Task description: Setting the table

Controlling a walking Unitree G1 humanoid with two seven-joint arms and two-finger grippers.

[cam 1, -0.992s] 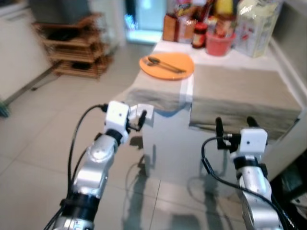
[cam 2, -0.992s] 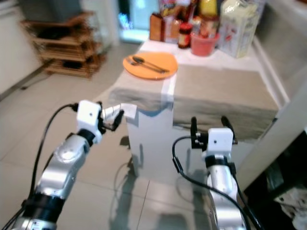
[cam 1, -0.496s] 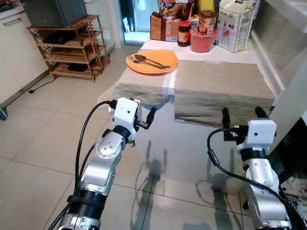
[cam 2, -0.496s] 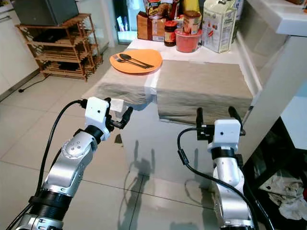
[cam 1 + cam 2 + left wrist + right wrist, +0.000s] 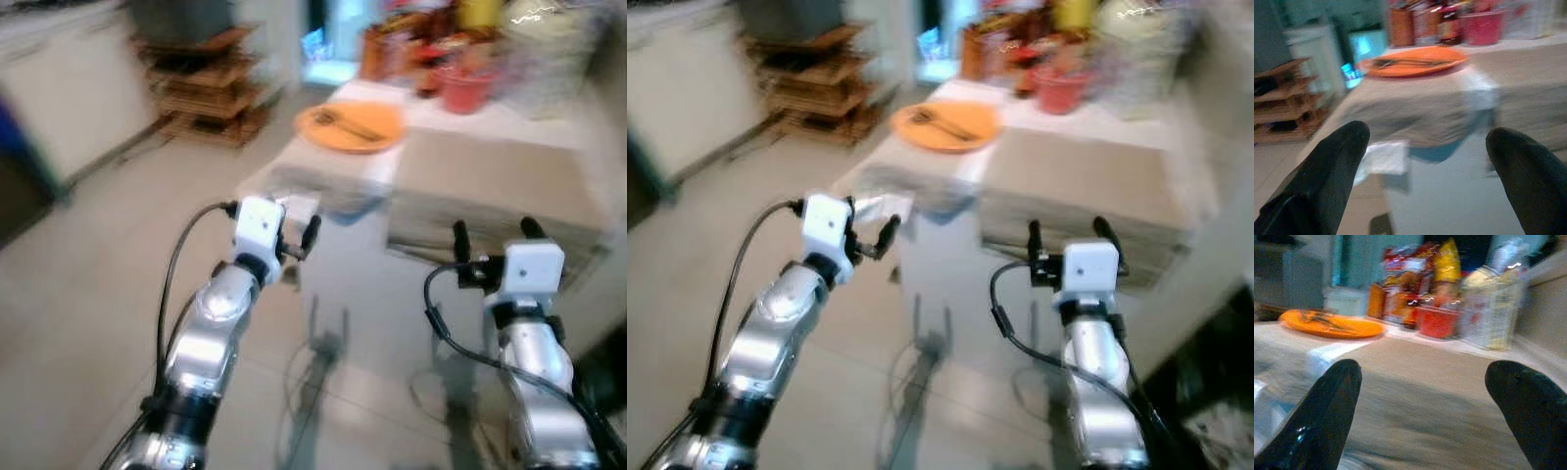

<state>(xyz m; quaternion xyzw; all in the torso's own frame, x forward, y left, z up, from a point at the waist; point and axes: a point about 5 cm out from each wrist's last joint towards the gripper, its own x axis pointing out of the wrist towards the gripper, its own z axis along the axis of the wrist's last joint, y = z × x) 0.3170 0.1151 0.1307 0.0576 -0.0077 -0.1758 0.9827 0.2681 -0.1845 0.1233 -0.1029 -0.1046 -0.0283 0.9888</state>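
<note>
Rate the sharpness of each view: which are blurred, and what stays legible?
Left and right eye views: heavy motion blur; the orange plate is readable, the cutlery on it a smear. Left wrist view: mild blur, plate and cutlery recognisable, fingers dark and soft. Right wrist view: blurred, groceries at the back unreadable. Both end effectors, left and right, stay fairly crisp.

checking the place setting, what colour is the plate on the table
Orange; the plate shows best in the left wrist view.

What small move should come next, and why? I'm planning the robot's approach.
Probably step closer to the cloth-covered white table: the open left gripper and open right gripper, both empty, sit short of the round orange plate holding cutlery.
</note>
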